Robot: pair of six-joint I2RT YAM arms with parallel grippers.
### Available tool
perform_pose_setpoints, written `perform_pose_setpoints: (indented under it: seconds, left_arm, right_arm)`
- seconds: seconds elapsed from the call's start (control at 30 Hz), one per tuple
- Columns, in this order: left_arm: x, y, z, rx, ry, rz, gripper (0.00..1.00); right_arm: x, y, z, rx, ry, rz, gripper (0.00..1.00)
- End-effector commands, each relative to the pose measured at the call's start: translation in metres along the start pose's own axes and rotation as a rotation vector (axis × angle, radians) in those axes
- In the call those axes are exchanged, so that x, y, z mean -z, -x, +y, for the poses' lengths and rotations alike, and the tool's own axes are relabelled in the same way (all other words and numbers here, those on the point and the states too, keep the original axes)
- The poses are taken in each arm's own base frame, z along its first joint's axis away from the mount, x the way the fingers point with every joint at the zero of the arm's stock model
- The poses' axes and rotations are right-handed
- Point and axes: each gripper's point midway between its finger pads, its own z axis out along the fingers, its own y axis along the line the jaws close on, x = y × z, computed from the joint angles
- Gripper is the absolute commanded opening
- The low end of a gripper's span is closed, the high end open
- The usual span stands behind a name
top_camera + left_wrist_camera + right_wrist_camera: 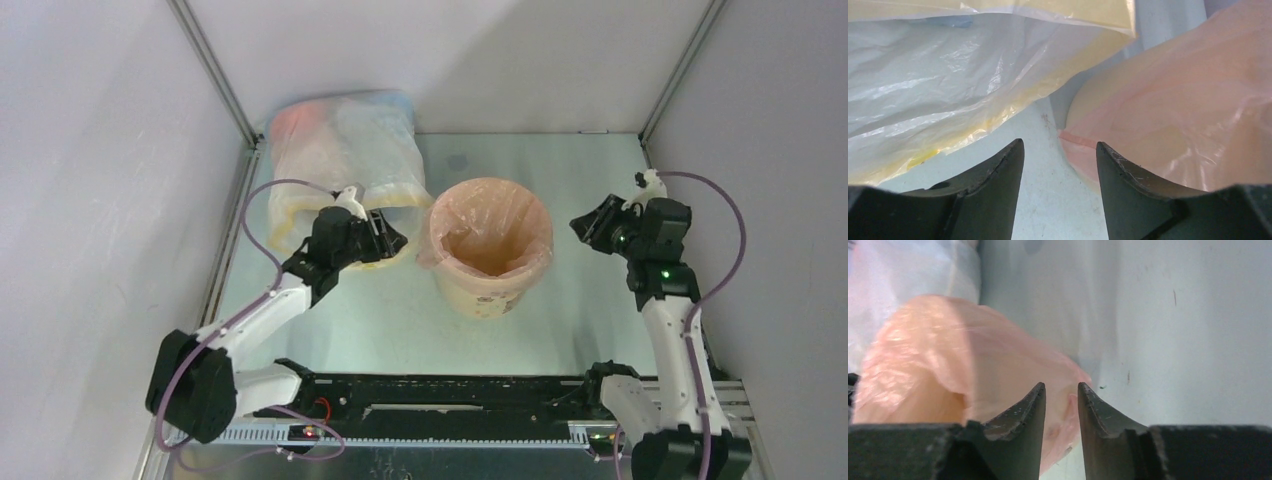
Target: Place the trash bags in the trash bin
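The tan paper trash bin [487,292] stands upright mid-table. The pale-pink trash bag [490,222] sits inside it, its mouth spread over the rim and hanging down the outside. My left gripper [397,238] is open and empty, just left of the bin, well above the table. In the left wrist view the gripper [1059,142] has the pink bag [1173,100] ahead to the right. My right gripper [580,226] is a little right of the bin, jaws slightly apart and empty. In the right wrist view the gripper [1061,386] faces the pink bag [948,350].
A big clear whitish sack with a yellow hem [340,160] lies at the back left, touching the left arm; it also shows in the left wrist view [948,75] and the right wrist view [913,270]. Frame posts and walls close in the table.
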Motion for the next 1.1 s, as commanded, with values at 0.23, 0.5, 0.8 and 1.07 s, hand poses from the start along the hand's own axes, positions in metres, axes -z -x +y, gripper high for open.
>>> perform_pose_setpoints:
  seconds: [0.23,0.5,0.8,1.07]
  left_arm:
    - [0.058,0.041,-0.052,-0.056,-0.137,-0.125,0.62]
    - [0.071,0.049,-0.091,-0.195,-0.14,-0.094,0.71]
    - [0.061,0.051,-0.105,-0.194,-0.176,-0.066,0.63]
    - [0.051,0.047,-0.11,-0.199,-0.19,-0.028,0.6]
  right_arm:
    - [0.049,0.01,0.111,0.329,0.126,0.022,0.0]
    - [0.016,-0.048,0.143,0.561,0.095,0.256,0.0]
    - [-0.013,-0.107,0.151,0.692,0.086,0.474,0.0]
    - [-0.037,-0.148,0.14,0.75,0.031,0.612,0.0]
